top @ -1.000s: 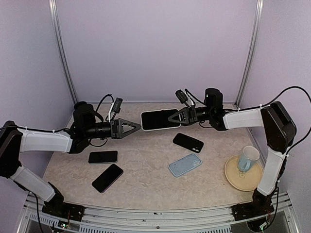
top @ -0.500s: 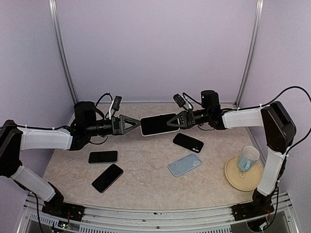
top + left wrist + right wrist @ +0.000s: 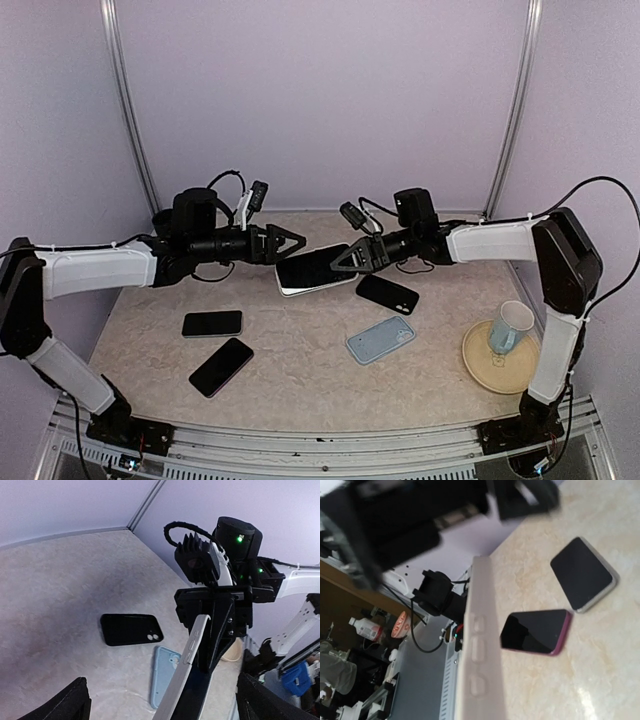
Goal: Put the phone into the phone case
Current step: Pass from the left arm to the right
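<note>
A phone with a dark screen sits in a white phone case (image 3: 312,271), held tilted well above the table. My right gripper (image 3: 347,260) is shut on its right end. My left gripper (image 3: 289,246) stands open at its left end. In the left wrist view the white case edge (image 3: 186,672) runs down between my wide-apart fingers (image 3: 67,704), and the right gripper (image 3: 216,611) clamps the far end. The right wrist view shows the case's buttoned side edge (image 3: 480,645) up close.
A black case (image 3: 387,293) and a light blue case (image 3: 380,339) lie right of centre. Two bare phones (image 3: 212,323) (image 3: 221,366) lie front left. A cup (image 3: 511,326) stands on a plate (image 3: 482,368) at the right edge.
My left gripper opened fully and moved right, up to the phone's left end. The right arm carried the cased phone left and down, tilting it towards the table.
</note>
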`<state>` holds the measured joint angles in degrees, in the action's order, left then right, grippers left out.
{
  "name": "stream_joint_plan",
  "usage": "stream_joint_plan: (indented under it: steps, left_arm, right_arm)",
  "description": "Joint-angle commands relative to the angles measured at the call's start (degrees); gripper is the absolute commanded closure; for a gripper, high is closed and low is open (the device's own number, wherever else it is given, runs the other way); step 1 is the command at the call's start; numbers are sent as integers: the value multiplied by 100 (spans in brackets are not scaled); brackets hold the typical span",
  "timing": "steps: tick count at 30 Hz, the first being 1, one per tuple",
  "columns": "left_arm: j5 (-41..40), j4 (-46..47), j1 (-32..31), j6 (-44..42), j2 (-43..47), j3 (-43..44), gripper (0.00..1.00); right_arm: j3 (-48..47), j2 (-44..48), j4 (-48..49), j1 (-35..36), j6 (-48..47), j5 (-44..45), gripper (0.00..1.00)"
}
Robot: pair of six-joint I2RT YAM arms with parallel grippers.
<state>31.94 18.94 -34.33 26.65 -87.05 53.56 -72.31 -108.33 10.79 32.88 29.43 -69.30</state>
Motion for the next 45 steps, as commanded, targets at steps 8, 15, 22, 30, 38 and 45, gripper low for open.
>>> stream_joint_plan:
  steps: [8, 15, 22, 30, 38, 45]
  left_arm:
    - [-2567, -1634, -1032, -2505, 697, 433, 1]
    - [-3530, -1517, -1735, -3876, 959, 211, 1]
    - [-3878, -1783, -2066, -4743, 791, 334, 1]
    - [-4101, -1693, -2205, -5327, 577, 266, 1]
    - [-4148, -1755, -2335, -5612, 247, 342, 1]
    - [-4109, -1823, -2414, -5715, -4, 411, 1]
  right_arm:
    - [-392, -137, -654, 47, -467, 43, 95]
    - [-426, -130, -801, 85, -524, 91, 95]
    - [-520, -145, -1042, 167, -670, 190, 95]
    - [-566, -149, -1232, 236, -763, 258, 95]
    - [-579, -135, -1275, 301, -774, 292, 95]
    - [-575, -127, -1287, 341, -772, 319, 95]
